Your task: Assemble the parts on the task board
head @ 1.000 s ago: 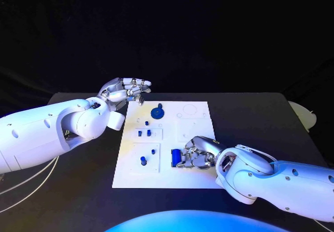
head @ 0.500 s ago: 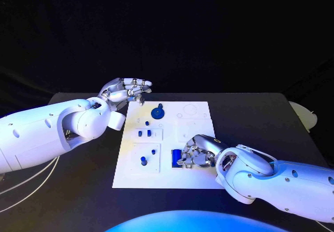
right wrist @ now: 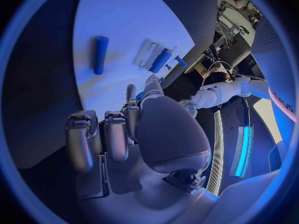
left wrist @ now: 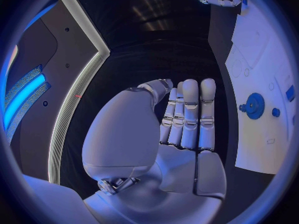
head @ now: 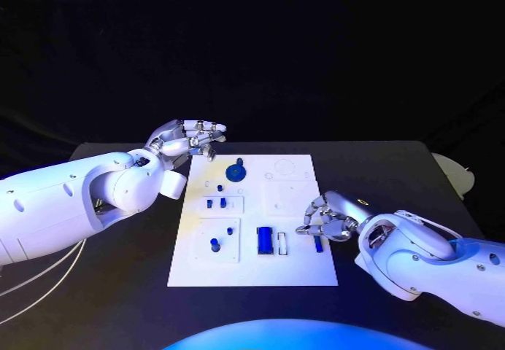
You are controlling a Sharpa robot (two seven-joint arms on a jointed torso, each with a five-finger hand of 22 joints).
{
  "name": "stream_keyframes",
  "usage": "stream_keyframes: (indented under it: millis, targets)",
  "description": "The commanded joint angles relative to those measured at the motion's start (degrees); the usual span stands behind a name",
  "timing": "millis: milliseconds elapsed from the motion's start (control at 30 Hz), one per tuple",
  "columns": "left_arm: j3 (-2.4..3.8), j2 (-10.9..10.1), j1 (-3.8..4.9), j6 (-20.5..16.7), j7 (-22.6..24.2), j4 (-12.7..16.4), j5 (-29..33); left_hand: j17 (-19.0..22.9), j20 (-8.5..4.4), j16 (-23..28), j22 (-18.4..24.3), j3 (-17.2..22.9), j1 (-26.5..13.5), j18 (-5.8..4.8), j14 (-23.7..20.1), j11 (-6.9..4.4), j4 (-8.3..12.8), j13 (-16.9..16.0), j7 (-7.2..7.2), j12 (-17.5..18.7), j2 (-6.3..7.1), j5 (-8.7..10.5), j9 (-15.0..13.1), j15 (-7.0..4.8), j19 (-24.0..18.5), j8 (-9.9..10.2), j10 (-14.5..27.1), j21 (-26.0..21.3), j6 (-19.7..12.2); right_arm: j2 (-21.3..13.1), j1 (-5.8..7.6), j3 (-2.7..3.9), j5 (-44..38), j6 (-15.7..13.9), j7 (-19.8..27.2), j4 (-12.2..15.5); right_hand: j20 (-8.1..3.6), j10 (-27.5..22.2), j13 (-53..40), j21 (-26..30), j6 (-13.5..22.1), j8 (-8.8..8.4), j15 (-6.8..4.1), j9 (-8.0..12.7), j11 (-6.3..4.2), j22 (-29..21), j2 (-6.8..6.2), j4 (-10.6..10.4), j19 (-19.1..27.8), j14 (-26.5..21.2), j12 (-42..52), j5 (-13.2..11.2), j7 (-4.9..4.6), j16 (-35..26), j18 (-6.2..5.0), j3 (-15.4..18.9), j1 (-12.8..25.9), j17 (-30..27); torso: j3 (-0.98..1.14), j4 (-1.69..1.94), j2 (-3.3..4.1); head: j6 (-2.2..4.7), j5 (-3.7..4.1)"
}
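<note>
Shifted rightward off the blue block (head: 266, 240), right hand (head: 328, 222) hovers with fingers curled, empty, by a loose blue pin (head: 319, 244) on the task board (head: 252, 273); left hand (head: 190, 138) idles, half-curled; assembly appears unfinished.

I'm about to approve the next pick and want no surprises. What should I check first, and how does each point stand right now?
1. Loose blue pin lies free on the task board, beside the right hand: ok.
2. Right hand holds nothing: cannot tell, its fingers are curled.
3. Left hand is out of the way: ok, it hovers by the board's far corner, holding nothing.
4. Blue block is apart from the pin: ok.
</note>
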State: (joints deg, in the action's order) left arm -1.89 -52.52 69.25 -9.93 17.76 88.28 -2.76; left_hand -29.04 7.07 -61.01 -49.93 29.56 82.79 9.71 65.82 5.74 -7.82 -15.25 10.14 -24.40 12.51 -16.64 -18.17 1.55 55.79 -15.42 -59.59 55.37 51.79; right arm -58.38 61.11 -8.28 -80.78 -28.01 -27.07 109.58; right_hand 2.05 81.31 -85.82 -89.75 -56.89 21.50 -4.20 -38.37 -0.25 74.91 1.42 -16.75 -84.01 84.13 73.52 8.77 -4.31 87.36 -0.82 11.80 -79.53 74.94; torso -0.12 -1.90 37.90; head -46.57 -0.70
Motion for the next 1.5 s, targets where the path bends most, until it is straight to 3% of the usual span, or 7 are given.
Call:
stream_keyframes:
  millis: [33,333,700,1200,1400,1500]
  targets:
    - [0.02,0.0,0.02,1.0,0.2,0.2,0.3,0.1,0.08,0.3,0.1,0.1,-0.2,0.36,-0.5,0.09,0.1,-0.1,0.02,-0.4,-0.60,-0.32,-0.1,0.09,-0.3,0.3,0.3,-0.2,-0.3,-1.6,0.13,-0.05,-1.8,0.2,0.3,0.2,0.30,-0.4,9.8,-0.2,0.5,-0.35,0.45,0.1,0.19,15.1,0.28,0.0,-6.0,4.5,-1.2,-0.3,0.00,-0.3,0.82,0.4,0.8,8.5,0.00,-0.01,0.05,0.17,0.43]
    - [-0.01,0.0,0.02,1.0,0.2,0.2,0.3,0.1,0.08,0.3,0.1,0.1,-0.2,0.36,-0.5,0.09,0.1,-0.1,0.02,-0.4,-0.60,-0.32,-0.1,0.09,-0.3,0.3,0.3,-0.2,-0.3,-4.8,-1.41,-0.16,-4.4,1.1,-0.8,0.3,0.37,-0.3,9.7,-0.2,0.6,-0.49,0.52,0.2,0.27,15.1,0.31,0.0,-6.0,4.5,-1.1,-0.4,-0.07,-0.2,0.82,0.6,1.0,8.7,-0.02,0.01,0.02,0.19,0.84]
    - [-0.01,-0.2,0.02,1.1,0.2,0.2,0.3,0.1,0.08,0.3,0.1,0.1,-0.2,0.36,-0.5,0.09,0.1,-0.1,0.02,-0.4,-0.60,-0.32,-0.1,0.09,-0.3,0.3,0.3,-0.2,-0.3,-3.4,-4.65,-0.26,-5.9,2.0,-2.3,-0.7,0.48,0.1,9.2,-0.2,0.2,-0.51,0.59,0.3,0.28,15.1,0.67,0.0,-6.0,4.6,-0.5,-0.4,-0.03,-0.1,0.82,0.7,1.4,8.9,0.02,0.14,0.14,-0.05,0.74]
    - [-0.01,-0.2,0.02,1.0,0.2,0.2,0.3,0.1,0.08,0.3,0.1,0.1,-0.2,0.36,-0.5,0.09,0.1,-0.1,0.02,-0.4,-0.60,-0.32,-0.1,0.09,-0.3,0.3,0.3,-0.2,-0.3,-0.7,-6.05,-0.27,-8.1,2.9,-3.0,-2.7,0.51,0.2,9.1,-0.2,-0.3,-0.84,0.43,0.5,0.03,15.1,1.66,0.3,-6.0,4.6,-0.5,0.5,0.27,-0.1,0.82,0.2,-0.2,9.0,0.04,0.07,0.13,-0.21,0.56]
    - [-0.02,-0.2,0.02,1.0,0.2,0.2,0.3,0.1,0.09,0.3,0.2,0.1,-0.3,0.36,-0.5,0.11,0.0,-0.1,0.03,-0.5,-0.65,-0.32,-0.1,0.11,-0.3,0.2,0.4,-0.3,-0.3,0.7,-6.20,-0.27,-10.7,3.2,-3.4,-4.0,0.33,0.2,9.0,-0.2,-0.6,-1.40,0.19,0.9,-0.25,15.1,2.52,0.7,-6.0,4.6,-0.6,1.1,0.56,0.0,0.82,-1.1,-4.3,9.1,0.05,0.10,0.13,-0.32,0.59]
    - [-0.02,-0.2,0.02,1.0,0.1,0.3,0.3,0.1,0.09,0.3,0.2,0.1,-0.3,0.36,-0.5,0.11,0.0,-0.1,0.03,-0.5,-0.65,-0.32,-0.1,0.11,-0.3,0.2,0.4,-0.3,-0.3,1.3,-6.23,-0.27,-11.8,3.7,-3.6,-4.3,0.21,0.1,9.0,-0.2,-0.7,-1.56,0.00,1.1,-0.45,15.1,2.92,1.4,-6.0,4.6,-0.6,-0.2,0.77,0.0,0.82,-2.2,-6.7,9.1,0.05,0.14,0.14,-0.34,0.67]
